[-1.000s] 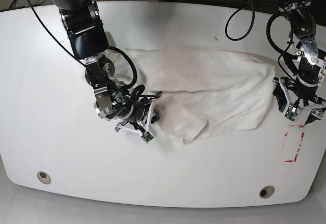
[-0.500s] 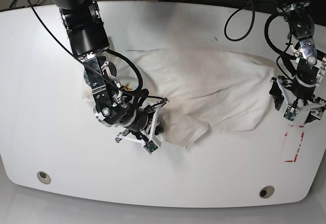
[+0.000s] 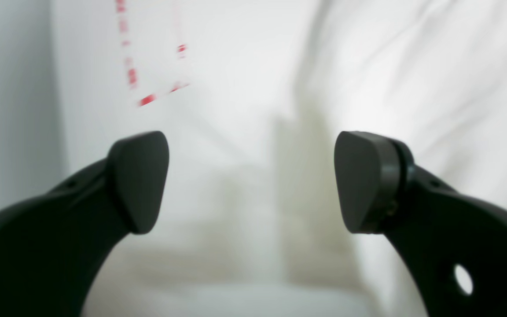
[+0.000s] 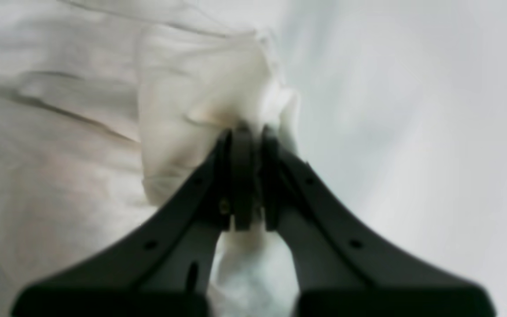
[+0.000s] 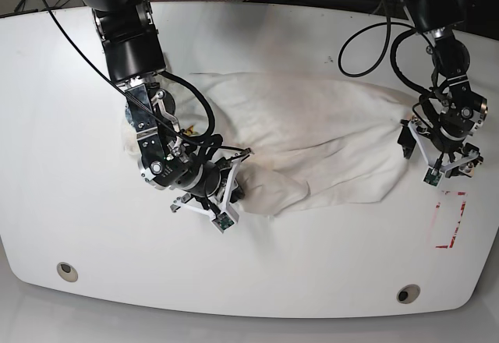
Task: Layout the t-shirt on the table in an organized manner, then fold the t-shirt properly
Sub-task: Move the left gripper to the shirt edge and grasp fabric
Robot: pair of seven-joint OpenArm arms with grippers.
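White soft cotton t-shirt (image 5: pixel 312 144) lies bunched in the middle of the glossy white table (image 5: pixel 70 125), not flat or folded yet; right gripper (image 5: pixel 226 191) fingers pinch its edge, left gripper (image 5: pixel 446 162) fingers stand apart.

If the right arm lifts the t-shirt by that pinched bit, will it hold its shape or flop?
Likely flop: the t-shirt lies creased and bunches where the right gripper pinches it. It looks thin, so probably light. On the glossy table it should drag easily rather than stay put.
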